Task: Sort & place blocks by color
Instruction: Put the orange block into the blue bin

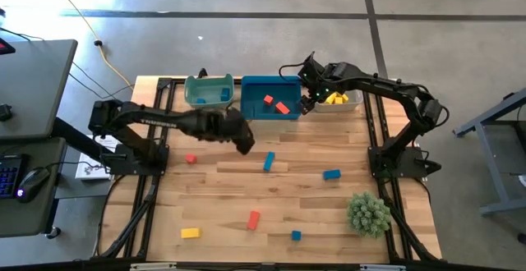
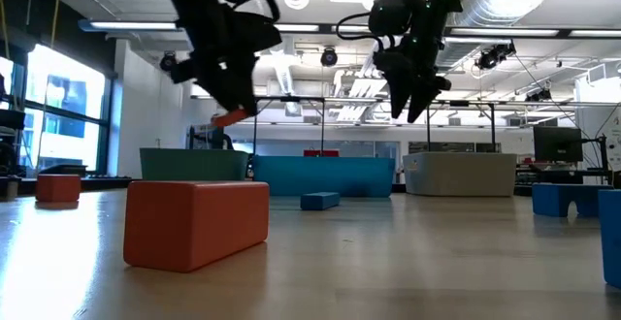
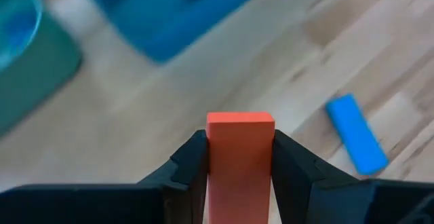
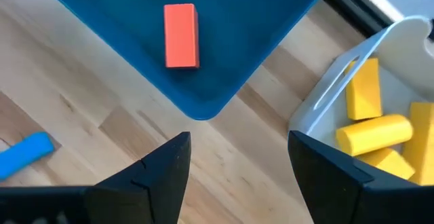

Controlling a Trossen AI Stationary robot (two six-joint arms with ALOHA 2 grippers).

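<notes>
Wrist views: left claw point(image 3: 239, 176) clamps a red block point(image 3: 239, 149) above the desk point(image 3: 285, 61); right claw point(image 4: 237, 166) gapes, empty, beside the white bin point(image 4: 339, 81).

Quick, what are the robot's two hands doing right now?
Left gripper: closed on a red block, above the table.
Right gripper: open, holding nothing, above the blue bin and white bin.

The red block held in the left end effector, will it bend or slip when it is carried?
The red rectangular block probably stays stiff: its edges look straight between the left end effector fingers. It may slip a little, since its faces look smooth. Flat sides mean it likely will not roll.
</notes>
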